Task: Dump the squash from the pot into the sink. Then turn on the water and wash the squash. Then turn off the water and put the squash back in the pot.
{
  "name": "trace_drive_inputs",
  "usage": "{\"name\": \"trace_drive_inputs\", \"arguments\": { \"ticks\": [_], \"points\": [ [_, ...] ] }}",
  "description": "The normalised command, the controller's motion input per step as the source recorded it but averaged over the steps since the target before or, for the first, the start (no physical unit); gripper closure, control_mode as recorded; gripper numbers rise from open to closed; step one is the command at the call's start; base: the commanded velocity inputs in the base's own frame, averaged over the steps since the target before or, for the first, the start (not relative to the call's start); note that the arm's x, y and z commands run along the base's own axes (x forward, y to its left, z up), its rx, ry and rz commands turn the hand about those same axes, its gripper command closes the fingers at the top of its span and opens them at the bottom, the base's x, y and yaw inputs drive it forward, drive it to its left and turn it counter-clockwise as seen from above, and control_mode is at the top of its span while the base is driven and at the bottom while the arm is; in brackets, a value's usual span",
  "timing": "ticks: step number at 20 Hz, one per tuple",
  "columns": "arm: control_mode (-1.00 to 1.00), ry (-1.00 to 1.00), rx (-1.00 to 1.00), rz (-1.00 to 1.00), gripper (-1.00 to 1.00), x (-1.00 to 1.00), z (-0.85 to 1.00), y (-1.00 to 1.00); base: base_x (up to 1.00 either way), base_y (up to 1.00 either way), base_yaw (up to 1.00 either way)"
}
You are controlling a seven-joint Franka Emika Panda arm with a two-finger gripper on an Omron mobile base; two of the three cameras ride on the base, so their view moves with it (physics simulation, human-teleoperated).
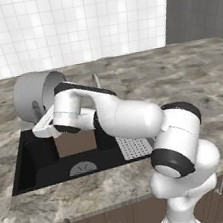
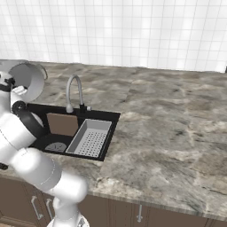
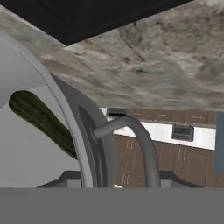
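Close against my claw (image 3: 114,186) sat the pot's (image 1: 32,95) grey rim, clamped with the handle between my widely parted fingers. Left of that rim, inside the tipped pot, lay the dark green squash (image 3: 41,120). I held the pot on its side above the sink's (image 1: 38,165) left rear corner.

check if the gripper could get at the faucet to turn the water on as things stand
Probably not yet. The gripper is shut on the pot, tipped on its side over the sink with the squash inside. The faucet stands unobstructed behind the basin, but the pot must be set down first.
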Motion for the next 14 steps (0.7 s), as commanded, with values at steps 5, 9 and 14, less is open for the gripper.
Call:
{"name": "trace_drive_inputs", "arguments": {
  "ticks": [5, 9, 14],
  "points": [
    [-1.0, 0.18, 0.38, -0.11, 1.0, 0.21, 0.0, 0.0, 0.0, 0.0, 0.0],
    [-1.0, 0.08, 0.4, 0.0, 1.0, 0.13, 0.0, 0.0, 0.0, 0.0, 0.0],
    [-1.0, 0.05, 0.42, 0.0, 1.0, 0.23, 0.0, -0.01, 0.0, 0.0, 0.0]
  ]
}}
